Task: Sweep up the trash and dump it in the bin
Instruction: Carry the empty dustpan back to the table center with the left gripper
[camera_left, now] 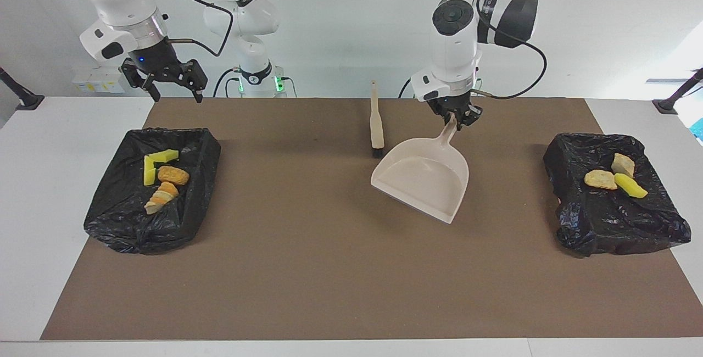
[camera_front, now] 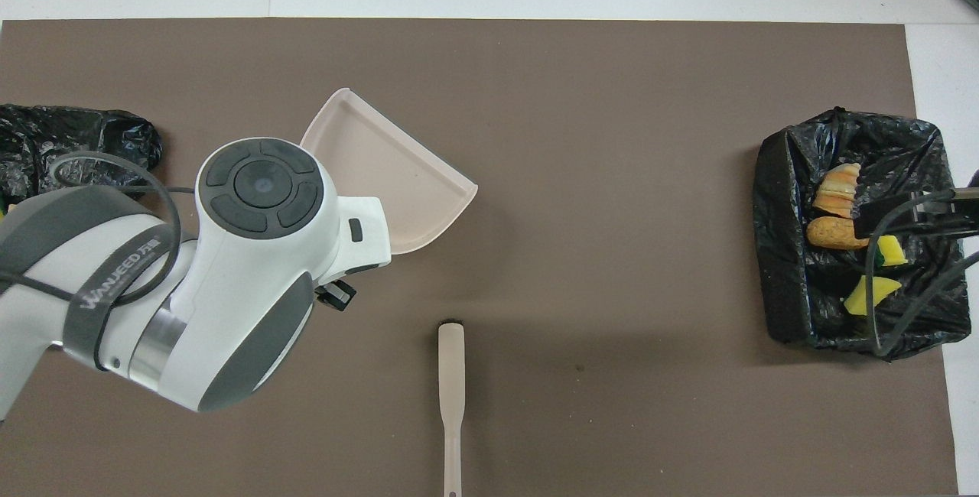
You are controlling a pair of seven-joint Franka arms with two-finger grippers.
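Dustpan held over mid-table.
My left gripper [camera_left: 459, 118] clamps the dustpan [camera_left: 423, 177] handle, brush [camera_left: 376, 126] at its 10 o'clock; my right gripper [camera_left: 167, 85] waits spread wide.

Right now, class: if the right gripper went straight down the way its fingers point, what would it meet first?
The right gripper hangs open, pointing down near the black trash bag at its end. Probably it would meet the bread or yellow pieces inside the bag, or the black plastic just beside them; depth is unclear.
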